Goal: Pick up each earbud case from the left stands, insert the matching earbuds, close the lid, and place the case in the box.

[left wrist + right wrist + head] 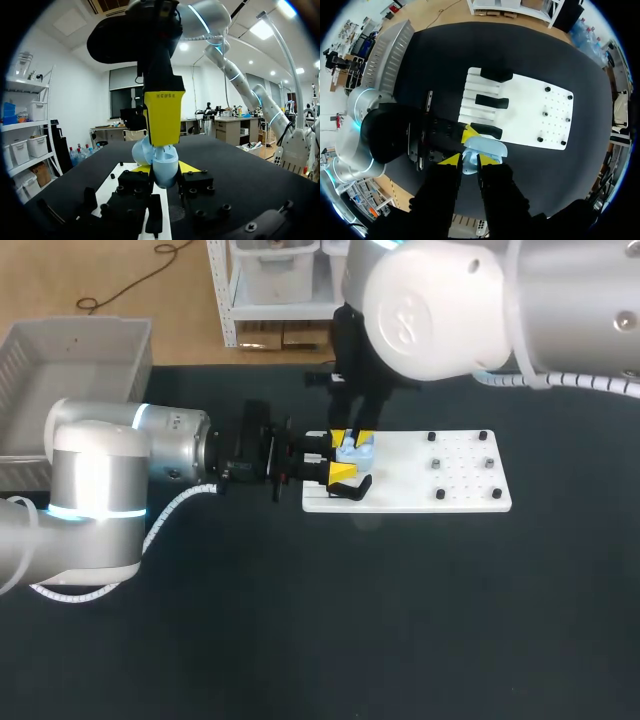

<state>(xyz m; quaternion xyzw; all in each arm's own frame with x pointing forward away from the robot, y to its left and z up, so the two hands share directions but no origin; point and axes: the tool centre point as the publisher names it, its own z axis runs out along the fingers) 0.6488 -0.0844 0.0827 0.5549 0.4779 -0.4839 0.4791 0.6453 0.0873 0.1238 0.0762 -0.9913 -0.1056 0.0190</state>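
A black matte counter (400, 620) is spreading across the head view, its widest bare stretch lying toward 6 o'clock and its straight far edge running past 12 o'clock. Soft overhead light is falling evenly on it.

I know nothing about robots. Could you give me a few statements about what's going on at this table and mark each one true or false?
1. A light blue earbud case is gripped between the left gripper's yellow tips. True.
2. The earbud case lies in the grey box. False: it is held over the left end of the white board, away from the box.
3. The right gripper hangs over the board's far right end. False: it is directly above the earbud case.
4. Black stands sit on the end of the board nearest the left arm. True.
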